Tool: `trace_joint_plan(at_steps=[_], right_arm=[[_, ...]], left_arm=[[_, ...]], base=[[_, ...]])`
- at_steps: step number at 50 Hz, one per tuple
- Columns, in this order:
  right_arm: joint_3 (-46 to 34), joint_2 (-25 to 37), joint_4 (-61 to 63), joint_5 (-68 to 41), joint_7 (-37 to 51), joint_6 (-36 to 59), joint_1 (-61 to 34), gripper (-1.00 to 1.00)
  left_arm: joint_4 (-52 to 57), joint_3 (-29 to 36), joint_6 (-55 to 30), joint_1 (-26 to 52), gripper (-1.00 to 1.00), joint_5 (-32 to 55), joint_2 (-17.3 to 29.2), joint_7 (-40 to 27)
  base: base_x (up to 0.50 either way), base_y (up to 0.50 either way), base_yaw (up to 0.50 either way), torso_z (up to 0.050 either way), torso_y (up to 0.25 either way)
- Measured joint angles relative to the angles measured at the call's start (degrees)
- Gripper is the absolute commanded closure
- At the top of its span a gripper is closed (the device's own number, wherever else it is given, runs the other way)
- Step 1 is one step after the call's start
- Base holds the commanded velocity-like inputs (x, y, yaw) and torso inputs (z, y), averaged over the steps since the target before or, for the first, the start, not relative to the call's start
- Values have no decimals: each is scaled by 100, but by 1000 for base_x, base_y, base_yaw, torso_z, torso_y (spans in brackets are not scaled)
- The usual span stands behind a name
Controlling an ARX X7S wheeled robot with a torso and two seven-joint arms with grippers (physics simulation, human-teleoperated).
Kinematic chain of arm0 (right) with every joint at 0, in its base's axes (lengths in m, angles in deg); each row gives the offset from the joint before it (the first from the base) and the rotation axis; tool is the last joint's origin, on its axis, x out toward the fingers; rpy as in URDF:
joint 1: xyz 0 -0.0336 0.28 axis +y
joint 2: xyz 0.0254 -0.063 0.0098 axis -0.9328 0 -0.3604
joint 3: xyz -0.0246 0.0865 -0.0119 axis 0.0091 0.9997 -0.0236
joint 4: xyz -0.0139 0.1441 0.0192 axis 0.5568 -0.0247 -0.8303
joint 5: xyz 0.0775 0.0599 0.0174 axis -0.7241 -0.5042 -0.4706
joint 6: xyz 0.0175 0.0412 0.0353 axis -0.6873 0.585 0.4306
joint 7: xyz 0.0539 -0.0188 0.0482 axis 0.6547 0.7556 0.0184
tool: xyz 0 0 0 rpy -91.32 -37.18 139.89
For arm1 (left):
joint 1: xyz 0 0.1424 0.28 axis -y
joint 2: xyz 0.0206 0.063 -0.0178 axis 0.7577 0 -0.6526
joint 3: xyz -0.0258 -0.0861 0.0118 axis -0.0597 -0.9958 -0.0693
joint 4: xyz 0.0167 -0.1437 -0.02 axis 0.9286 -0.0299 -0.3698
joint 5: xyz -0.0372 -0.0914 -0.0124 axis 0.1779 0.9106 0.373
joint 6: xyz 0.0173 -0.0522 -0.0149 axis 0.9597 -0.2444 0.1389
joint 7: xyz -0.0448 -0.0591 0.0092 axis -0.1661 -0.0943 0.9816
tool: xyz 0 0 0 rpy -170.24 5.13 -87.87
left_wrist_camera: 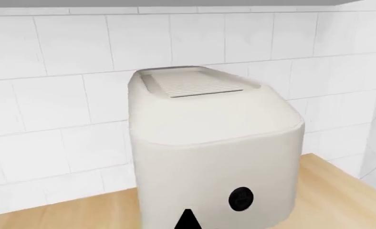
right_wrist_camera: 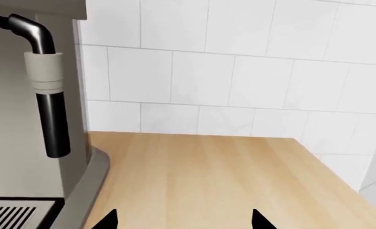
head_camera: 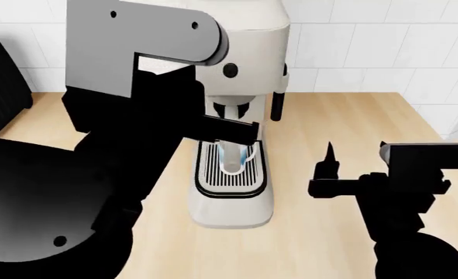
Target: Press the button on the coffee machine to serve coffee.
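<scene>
The cream coffee machine [head_camera: 249, 40] stands at the middle back of the wooden counter. Its small round dark button [head_camera: 230, 70] is on the front face of the head. In the left wrist view the machine's head [left_wrist_camera: 214, 143] fills the middle, with the button [left_wrist_camera: 241, 199] low on its face. My left gripper [left_wrist_camera: 188, 220] shows as one black tip, shut and empty, just beside and below the button. In the head view the left gripper [head_camera: 244, 129] is in front of the machine, under the head. My right gripper [right_wrist_camera: 183, 220] is open and empty over bare counter to the machine's right [head_camera: 328, 165].
A light cup [head_camera: 235, 158] stands on the black slotted drip tray [head_camera: 229, 185]. The dark steam wand [right_wrist_camera: 50, 90] hangs on the machine's right side. A black toaster [head_camera: 0, 75] is at the far left. A white tiled wall [head_camera: 368, 40] closes the back, and the counter edge [head_camera: 435, 125] is at the right.
</scene>
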Motion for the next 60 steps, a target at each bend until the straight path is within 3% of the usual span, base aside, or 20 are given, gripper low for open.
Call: trace_joint_plan(at_steps=[26, 39, 55, 56, 60], right_arm=[[-11, 44, -13, -75, 67, 50, -37, -100], [-18, 55, -29, -109, 102, 20, -9, -100], [1, 72, -28, -156, 135, -23, 46, -100], [2, 73, -27, -160, 137, -24, 50, -100], [3, 77, -25, -172, 146, -25, 60, -100]], left_arm=[[20, -130, 155, -298, 100, -333, 853, 858], [-152, -213, 59, -717, 100, -837, 1550, 841], [-237, -215, 157, -1179, 100, -1233, 1953, 1024], [-239, -213, 172, -1218, -100, -1262, 1976, 1046], [-246, -209, 256, -1383, -100, -1385, 2062, 1150]], base=[[0, 0, 0, 0, 0], [0, 0, 0, 0, 0], [0, 0, 0, 0, 0], [0, 0, 0, 0, 0], [0, 0, 0, 0, 0]])
